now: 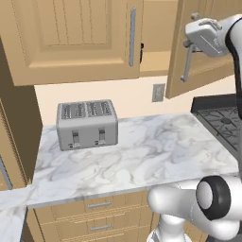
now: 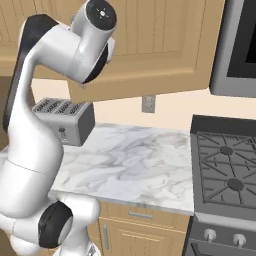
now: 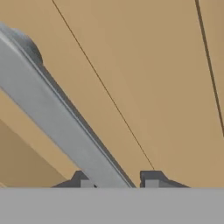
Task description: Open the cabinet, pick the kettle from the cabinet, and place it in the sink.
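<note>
The cabinet's left door is closed. Its right door stands swung partway out toward me, also seen from the other side. My gripper is at the upper part of that door's long silver handle. In the hand view the handle runs diagonally down between my gripper's two fingertips. A narrow gap shows beside the bar, so the jaws stand slightly open around it. The kettle and the sink are out of view.
A silver toaster sits at the back left of the marble counter. A wall outlet is to its right. A black stove adjoins the counter's right end, with a microwave above. Drawers run below the counter.
</note>
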Robot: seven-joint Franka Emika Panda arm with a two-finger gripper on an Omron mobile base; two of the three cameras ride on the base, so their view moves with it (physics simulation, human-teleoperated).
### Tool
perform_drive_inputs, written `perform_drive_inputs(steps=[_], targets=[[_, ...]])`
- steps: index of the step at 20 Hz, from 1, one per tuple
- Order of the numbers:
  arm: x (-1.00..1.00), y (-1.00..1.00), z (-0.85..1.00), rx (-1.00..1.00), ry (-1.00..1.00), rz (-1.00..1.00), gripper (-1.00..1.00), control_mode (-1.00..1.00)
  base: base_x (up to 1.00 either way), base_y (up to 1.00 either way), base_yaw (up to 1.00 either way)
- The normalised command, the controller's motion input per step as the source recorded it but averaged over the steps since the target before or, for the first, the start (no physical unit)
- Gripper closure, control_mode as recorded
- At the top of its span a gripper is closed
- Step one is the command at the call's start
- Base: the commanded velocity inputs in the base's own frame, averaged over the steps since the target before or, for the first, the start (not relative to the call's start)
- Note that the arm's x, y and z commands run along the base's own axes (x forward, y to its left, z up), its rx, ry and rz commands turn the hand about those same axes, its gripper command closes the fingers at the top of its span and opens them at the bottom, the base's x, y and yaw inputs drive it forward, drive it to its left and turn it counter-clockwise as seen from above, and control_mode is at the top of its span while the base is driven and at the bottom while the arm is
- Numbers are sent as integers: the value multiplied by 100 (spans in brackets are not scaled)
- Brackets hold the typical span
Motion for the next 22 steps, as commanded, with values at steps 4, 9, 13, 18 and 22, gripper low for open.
perform_drive_inputs(steps=[4,9,13,18,22], targets=[[-69,-24,0,15,0,23,100,-100,0,0,0],[-64,-25,0,14,0,23,100,-100,0,0,0],[-60,-27,0,13,0,22,100,-100,0,0,0],[-54,-24,-6,11,0,19,100,-100,0,0,0],[-29,0,-33,1,-2,11,100,-100,0,0,0]])
